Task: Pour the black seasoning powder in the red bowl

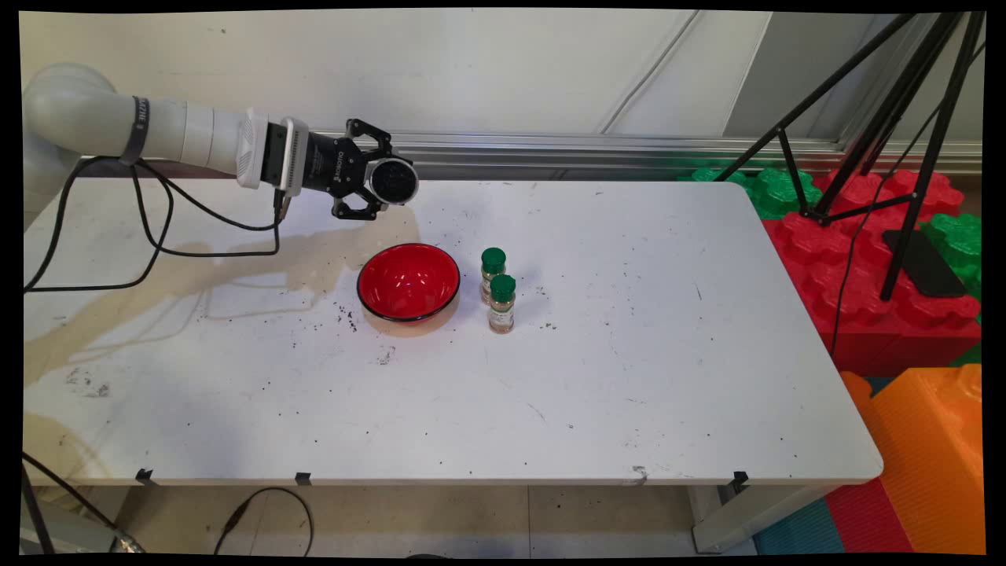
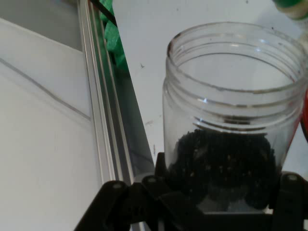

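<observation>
One tabletop (image 1: 629,377) carries one red bowl (image 1: 408,281). Beyond the bowl, one end effector (image 1: 385,181) is clamped on one lidless clear jar (image 2: 233,115) of dark grains. Right of the bowl stand two green-capped bottles (image 1: 501,303), the farther partly hidden.

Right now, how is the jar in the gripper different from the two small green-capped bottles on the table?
The clear jar has no lid and is held roughly upright in the gripper, above the table; the two green-capped bottles are closed and stand upright beside the red bowl. The jar holds dark grains; the bottles hold something brownish. All three are see-through.
</observation>
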Action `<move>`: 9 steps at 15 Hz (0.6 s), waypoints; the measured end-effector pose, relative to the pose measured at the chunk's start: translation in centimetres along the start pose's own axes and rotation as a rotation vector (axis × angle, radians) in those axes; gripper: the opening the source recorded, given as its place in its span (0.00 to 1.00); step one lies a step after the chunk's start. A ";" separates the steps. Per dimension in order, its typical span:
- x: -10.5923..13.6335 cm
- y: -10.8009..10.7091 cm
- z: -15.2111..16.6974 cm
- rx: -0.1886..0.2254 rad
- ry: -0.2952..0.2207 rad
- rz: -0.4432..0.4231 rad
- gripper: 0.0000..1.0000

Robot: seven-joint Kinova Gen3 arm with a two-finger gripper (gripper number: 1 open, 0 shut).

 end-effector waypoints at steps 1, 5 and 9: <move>0.0 0.1 0.0 0.001 -0.004 0.031 0.00; 0.1 0.4 -0.1 0.004 -0.021 0.143 0.00; 0.2 0.5 -0.2 0.010 -0.041 0.247 0.00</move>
